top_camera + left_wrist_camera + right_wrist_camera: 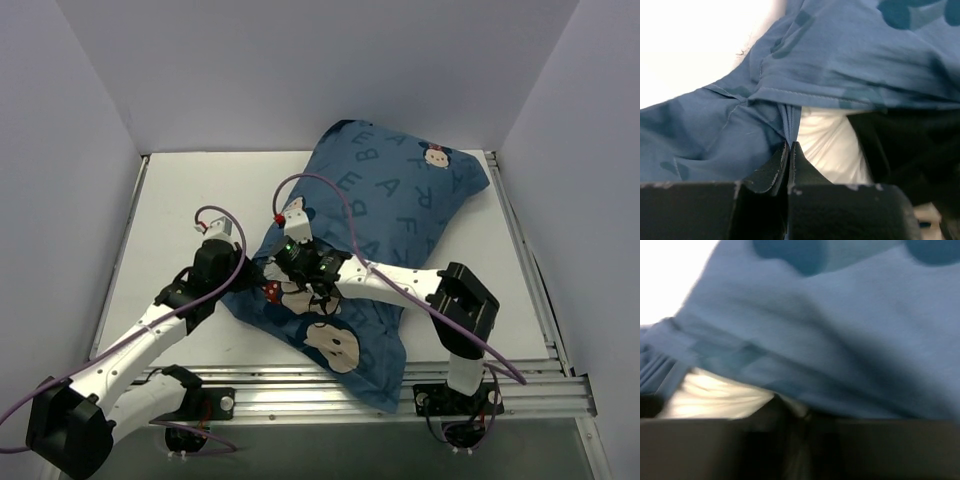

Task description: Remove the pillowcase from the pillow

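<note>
the pillowcase is soft, matte blue cloth, printed with darker blue letters and round cartoon mouse faces, one with a red bow near its far end. its filling puffs it into a plump, rounded oblong. it lies slantwise on the smooth white table, running from about 1 o'clock down to 6 o'clock, where a corner lies over the ribbed metal rail at the near edge. its 9 o'clock edge is rumpled into folds and creases, and the left wrist view shows a stitched hem there. under that hem the pillow shows as a white, faintly wrinkled bulge inside the case's open mouth. the cloth covers the rest of it.

the left gripper is pinched tight on a gathered pleat of blue cloth at the case's 9 o'clock edge. its black fingers meet with only the fabric between them. the right gripper reaches in from 3 o'clock across the case to the same edge, just beside the left one. its own view is blurred, with blue cloth above, a strip of white pillow at 8 o'clock and dark fingers low down. they are nearly shut, but i cannot tell whether they hold anything. thin purple cables loop over both arms.
</note>
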{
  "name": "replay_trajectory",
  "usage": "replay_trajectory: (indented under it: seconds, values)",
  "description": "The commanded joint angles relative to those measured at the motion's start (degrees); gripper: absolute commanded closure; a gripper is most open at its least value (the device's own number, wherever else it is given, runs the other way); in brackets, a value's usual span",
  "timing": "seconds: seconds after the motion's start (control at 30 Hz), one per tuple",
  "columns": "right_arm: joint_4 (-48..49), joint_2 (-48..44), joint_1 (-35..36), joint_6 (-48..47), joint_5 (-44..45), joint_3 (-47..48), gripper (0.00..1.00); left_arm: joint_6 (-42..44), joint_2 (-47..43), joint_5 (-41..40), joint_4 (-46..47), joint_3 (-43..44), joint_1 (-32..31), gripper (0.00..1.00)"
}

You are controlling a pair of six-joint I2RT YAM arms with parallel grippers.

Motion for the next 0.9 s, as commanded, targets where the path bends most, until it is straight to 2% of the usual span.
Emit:
replay_trajectory:
  seconds: [0.0, 0.17, 0.4, 0.73, 0.87]
  values:
    - [-5.9, 3.1, -6.2, 2.8, -3.0, -3.4, 1.0, -0.7, -3.2, 3.3, -4.8, 0.6, -0.2, 0.98]
    - [-5.4, -2.5, -11.3, 1.0, -3.3, 1.4, 1.0, -0.7, -4.9, 5.7, -9.8, 4.8, -0.2, 0.98]
    - [-2.5, -10.7, -23.1, 1.8, -5.7, 6.5, 1.0, -0.2, -8.2, 8.8, -17.5, 8.3, -0.4, 0.98]
    - [0.6, -17.1, -32.9, 5.0, -16.2, 5.3, 1.0, -6.1, -13.4, 5.9, -21.5, -6.6, -0.7, 0.98]
    - [2.4, -19.4, -34.5, 4.7, -24.5, 4.4, 1.0, -10.3, -11.0, 1.4, -16.5, -9.8, -0.8, 0.98]
